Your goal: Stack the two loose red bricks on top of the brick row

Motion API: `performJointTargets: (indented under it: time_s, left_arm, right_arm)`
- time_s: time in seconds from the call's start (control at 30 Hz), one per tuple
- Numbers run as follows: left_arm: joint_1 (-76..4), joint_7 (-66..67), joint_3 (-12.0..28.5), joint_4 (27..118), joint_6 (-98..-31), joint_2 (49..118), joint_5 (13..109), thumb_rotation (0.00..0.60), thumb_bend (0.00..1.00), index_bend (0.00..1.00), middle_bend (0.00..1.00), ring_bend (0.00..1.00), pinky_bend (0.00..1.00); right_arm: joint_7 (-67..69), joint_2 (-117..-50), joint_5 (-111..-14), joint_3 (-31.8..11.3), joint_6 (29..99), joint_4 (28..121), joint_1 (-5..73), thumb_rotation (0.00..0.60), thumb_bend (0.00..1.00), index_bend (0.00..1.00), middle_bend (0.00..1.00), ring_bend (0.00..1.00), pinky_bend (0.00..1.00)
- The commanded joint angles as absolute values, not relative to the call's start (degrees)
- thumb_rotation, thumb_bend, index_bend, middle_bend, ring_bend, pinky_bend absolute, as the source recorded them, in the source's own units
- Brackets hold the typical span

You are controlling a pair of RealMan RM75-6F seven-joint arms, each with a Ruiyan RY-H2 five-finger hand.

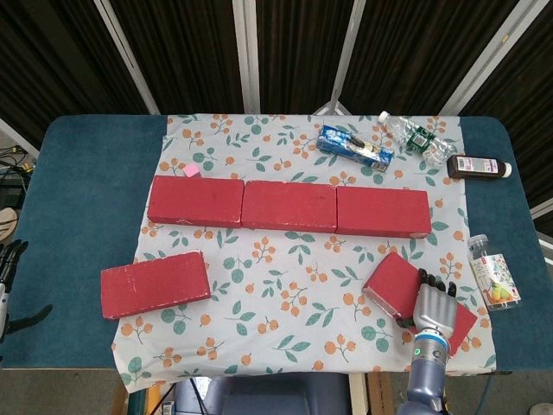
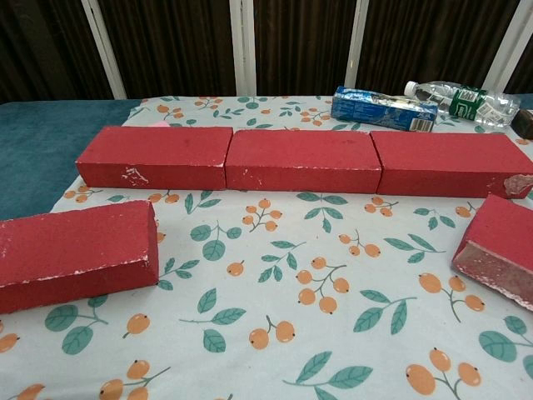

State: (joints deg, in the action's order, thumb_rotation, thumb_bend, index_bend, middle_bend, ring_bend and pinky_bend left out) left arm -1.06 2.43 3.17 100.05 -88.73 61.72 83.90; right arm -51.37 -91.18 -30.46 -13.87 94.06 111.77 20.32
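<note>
The right robot hand (image 1: pixel 435 309) grips the angled loose brick (image 1: pixel 400 285) around its middle, the brick row (image 1: pixel 289 206) beyond it; gripped off-centre instead, it could tilt and slip when lifted.

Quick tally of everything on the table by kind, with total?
Red bricks: 5: row of three, loose left brick, loose right brick under the right hand
Clear plastic bottles: 2
Brown bottle: 1
Blue packet: 1
Pink cube: 1
Total: 10
</note>
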Motion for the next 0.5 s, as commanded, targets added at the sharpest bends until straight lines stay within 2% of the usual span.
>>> performJointTargets:
  time_s: [0.03, 0.33, 0.5]
  left_arm:
    - [-1.03, 2.35, 3.18, 100.02, -88.76, 61.7, 83.88, 0.6, 0.01, 0.04, 0.04, 0.0, 0.14]
    - [-1.0, 2.17, 3.25, 100.0, -88.71, 61.6, 83.65, 0.6, 0.01, 0.04, 0.03, 0.0, 0.13]
    - [-1.02, 2.4, 3.2, 100.05, -88.68, 61.66, 83.71, 0.6, 0.01, 0.04, 0.03, 0.0, 0.14]
  right_arm:
    - [-51.37, -90.74, -31.23, -13.91, 94.55, 112.72, 20.51, 0.6, 0.15, 0.28, 0.42, 0.32, 0.0]
    - [-53.24, -88.61, -32.96, -15.71, 96.95, 117.17, 21.9, 0.6, 0.15, 0.28, 0.42, 0.42, 0.01]
    - [-55.56, -87.15, -33.25, -17.58, 98.42, 119.86, 23.45, 0.6, 0.15, 0.29, 0.42, 0.44, 0.09]
